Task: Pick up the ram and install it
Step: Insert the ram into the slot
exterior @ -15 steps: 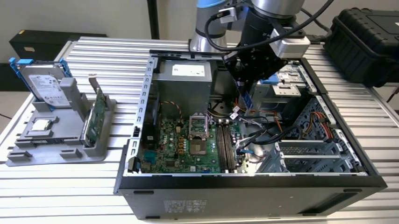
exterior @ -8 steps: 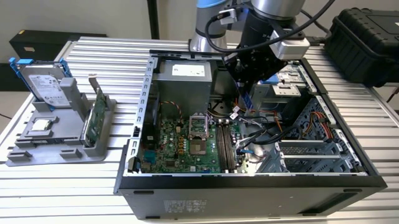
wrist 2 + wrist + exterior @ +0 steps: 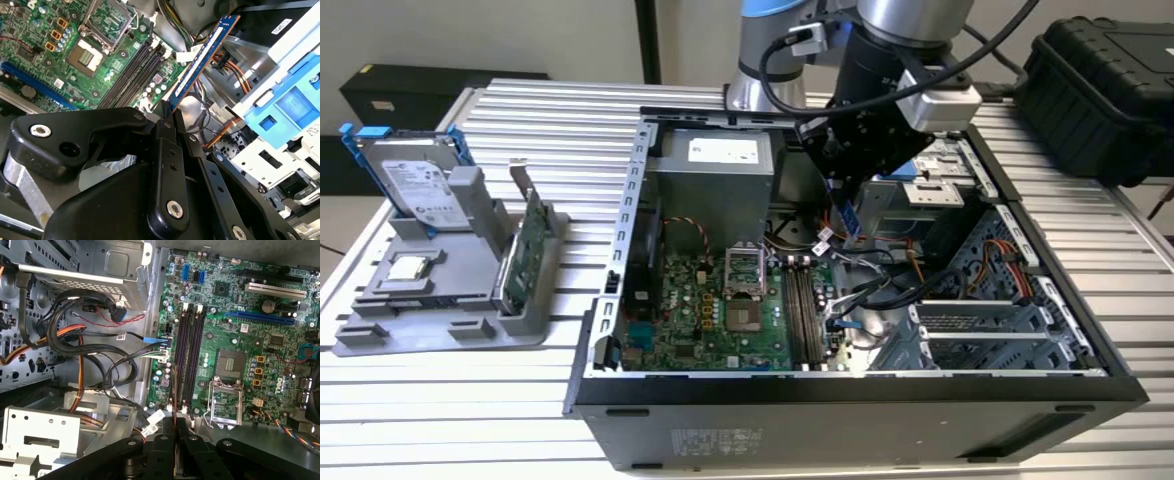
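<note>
One robot arm reaches down into one open computer case (image 3: pixel 854 385), which lies on its side on a desk (image 3: pixel 454 400) made of ribbed metal profiles. The hand (image 3: pixel 167 112) is pinching the ram (image 3: pixel 200 57), one thin blue stick with a white label; its two black fingers (image 3: pixel 167 150) are pressed on the upper end of the stick. In the exterior view the ram (image 3: pixel 850 215) hangs upright under the hand (image 3: pixel 851 190), above the inside of the case, near the memory slots but not yet in them. In the first wrist view the stick is seen on its edge as a thin line (image 3: pixel 174 432) between the fingers.

On the green motherboard (image 3: pixel 240 305) I count four long memory slots (image 3: pixel 189 355), standing side by side in two pairs, all without a stick. Beside them is one processor socket (image 3: pixel 230 362), open. Many cables (image 3: pixel 85 345), black, orange and red, lie in the case next to the board.

At the exterior view's left, one grey holder (image 3: pixel 440 300) stands on the desk. It carries one silver hard drive (image 3: pixel 416 185) with blue rails, one green card (image 3: pixel 520 262) on its edge, and one small square chip (image 3: pixel 406 267). One black box (image 3: pixel 1101 85) stands at the exterior view's right, behind the case. The wall behind is light, and a dark cabinet (image 3: pixel 400 90) stands at the back on the exterior view's left.
</note>
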Controlling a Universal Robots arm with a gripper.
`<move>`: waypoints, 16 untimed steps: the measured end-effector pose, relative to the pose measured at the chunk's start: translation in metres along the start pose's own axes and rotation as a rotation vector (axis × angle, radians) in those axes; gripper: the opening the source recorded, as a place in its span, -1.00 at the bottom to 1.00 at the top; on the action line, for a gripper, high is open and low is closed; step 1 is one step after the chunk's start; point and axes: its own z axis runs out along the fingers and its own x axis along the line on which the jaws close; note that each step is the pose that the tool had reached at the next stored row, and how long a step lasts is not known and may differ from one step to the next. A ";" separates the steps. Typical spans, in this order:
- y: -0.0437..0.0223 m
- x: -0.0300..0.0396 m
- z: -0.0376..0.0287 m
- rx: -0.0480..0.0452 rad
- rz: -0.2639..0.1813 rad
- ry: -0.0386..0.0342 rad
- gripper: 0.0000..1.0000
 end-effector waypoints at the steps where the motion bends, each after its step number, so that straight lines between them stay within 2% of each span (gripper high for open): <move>1: 0.0000 0.0001 0.0004 0.0000 0.000 0.0000 -1.00; 6: 0.0003 0.0022 0.0016 0.0000 0.000 0.0000 -1.00; 16: 0.0019 0.0116 0.0033 0.0000 0.000 0.0000 -1.00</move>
